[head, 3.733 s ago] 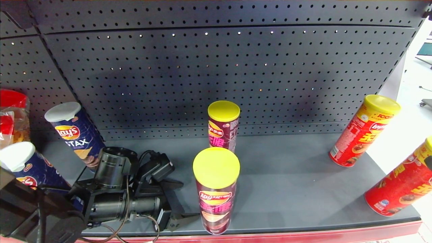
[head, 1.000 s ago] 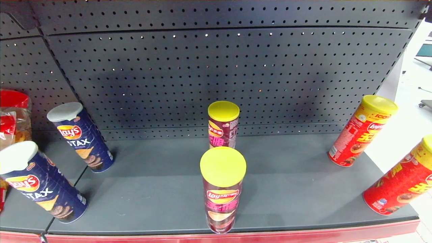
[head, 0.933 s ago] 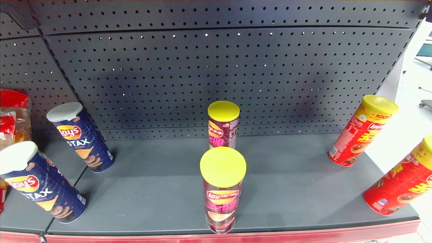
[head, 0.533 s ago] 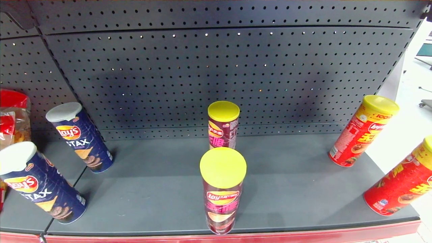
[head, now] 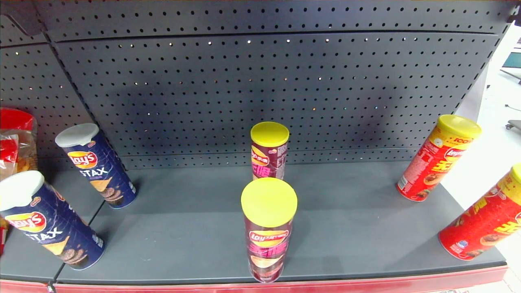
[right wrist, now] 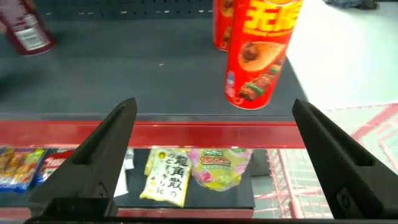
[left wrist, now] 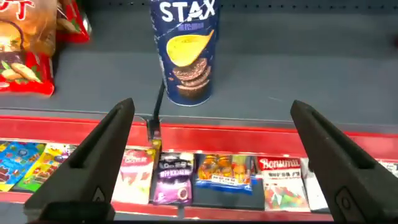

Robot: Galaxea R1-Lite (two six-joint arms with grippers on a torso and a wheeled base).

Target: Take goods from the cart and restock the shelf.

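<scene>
Left tool (left wrist: 211,104) is held with its jaws spread wide and empty before the red front edge of the shelf (head: 195,228); the right tool (right wrist: 214,102) is held equally wide and empty at the shelf's right end.

On the shelf, the goods are seen in three pairs, all upright. At the left, a front blue chip can (head: 49,221) and a rear blue chip can (head: 95,167) are capped with white lids. In the middle, a front maroon chip can (head: 266,236) is set at the front edge, with a rear maroon chip can (head: 268,154) behind it near the pegboard; both are lidded in yellow. At the right, a rear red chip can (head: 437,158) and a front red chip can (head: 482,219) are placed, also yellow-lidded.

Such cans are judged light, stiff yet crushable, smooth-walled and easily toppled. Each is best taken across the mid-body, below the lid, with modest pressure.
</scene>
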